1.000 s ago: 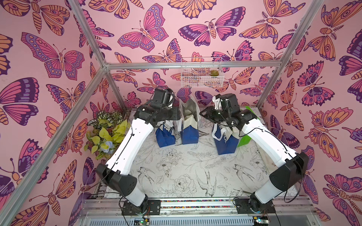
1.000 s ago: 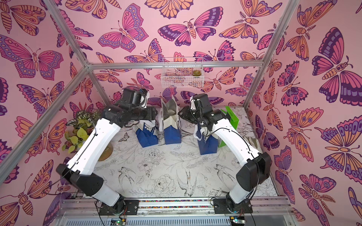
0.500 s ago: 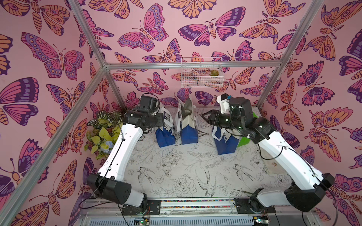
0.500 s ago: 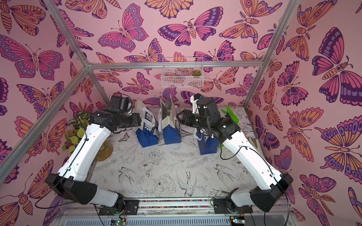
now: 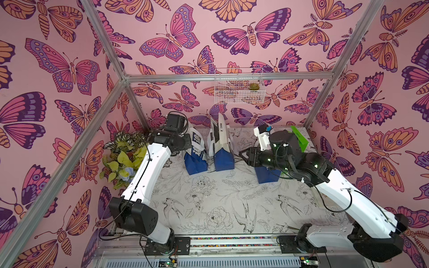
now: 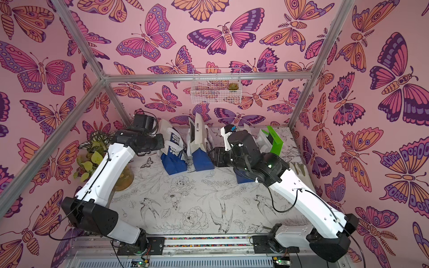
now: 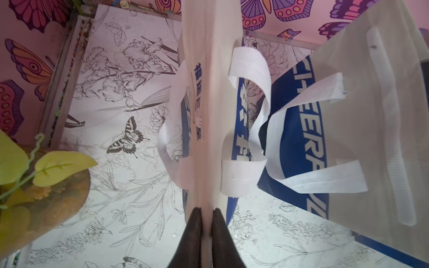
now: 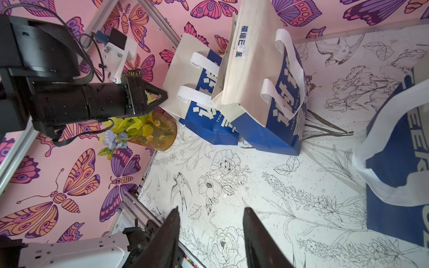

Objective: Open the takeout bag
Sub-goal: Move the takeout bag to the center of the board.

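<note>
The left end effector (image 7: 206, 211) is pinching the flat top edge of the takeout bag (image 5: 196, 160), near the far edge of the tabletop (image 5: 209, 199). The right end effector (image 8: 211, 211) is hovering half-open and empty. The mouth is not yet spreading.

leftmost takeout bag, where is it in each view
Both top views: leftmost takeout bag, back, left of centre.
Left wrist: the bag edge-on, pinched by the left gripper.
Right wrist: the bag behind the middle bag.
Shared landmark: potted plant, in all four.
</note>
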Available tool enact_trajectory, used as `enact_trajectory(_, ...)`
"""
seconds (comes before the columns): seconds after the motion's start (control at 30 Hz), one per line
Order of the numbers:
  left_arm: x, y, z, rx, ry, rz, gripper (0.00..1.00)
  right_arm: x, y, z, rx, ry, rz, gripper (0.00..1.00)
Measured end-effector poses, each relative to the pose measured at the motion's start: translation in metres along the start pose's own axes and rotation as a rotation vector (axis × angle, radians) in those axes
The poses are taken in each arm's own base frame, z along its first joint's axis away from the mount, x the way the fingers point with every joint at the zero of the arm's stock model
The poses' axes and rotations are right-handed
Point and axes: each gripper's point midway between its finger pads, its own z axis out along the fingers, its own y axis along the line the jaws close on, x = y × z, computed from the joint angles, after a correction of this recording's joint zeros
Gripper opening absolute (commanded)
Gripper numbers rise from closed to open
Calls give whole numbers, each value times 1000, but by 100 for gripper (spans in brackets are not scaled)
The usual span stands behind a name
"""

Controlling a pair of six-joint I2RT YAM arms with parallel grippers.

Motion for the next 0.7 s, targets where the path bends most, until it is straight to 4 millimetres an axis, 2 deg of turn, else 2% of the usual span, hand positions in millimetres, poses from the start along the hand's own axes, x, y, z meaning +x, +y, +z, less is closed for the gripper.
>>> enact_trajectory(0.03, 0, 1, 1, -2, -4, 0, 0, 1, 0, 0, 4, 2, -4, 46)
enact_trajectory(0.2, 5, 7, -1, -23, -18, -5, 0, 6, -2, -3, 14, 3, -16, 45)
enact_trajectory(0.33, 15, 13, -12, -22, -34, -26, 0, 7, -4, -10, 18, -11, -23, 45)
enact_trajectory(0.5, 40, 15, -37, 17, -27, -53, 0, 12, -6, -17, 20, -18, -33, 45)
enact_trajectory(0.7, 87, -6, -75, 164, 3, -78, 0, 29, 3, -15, 20, 10, -90, 45)
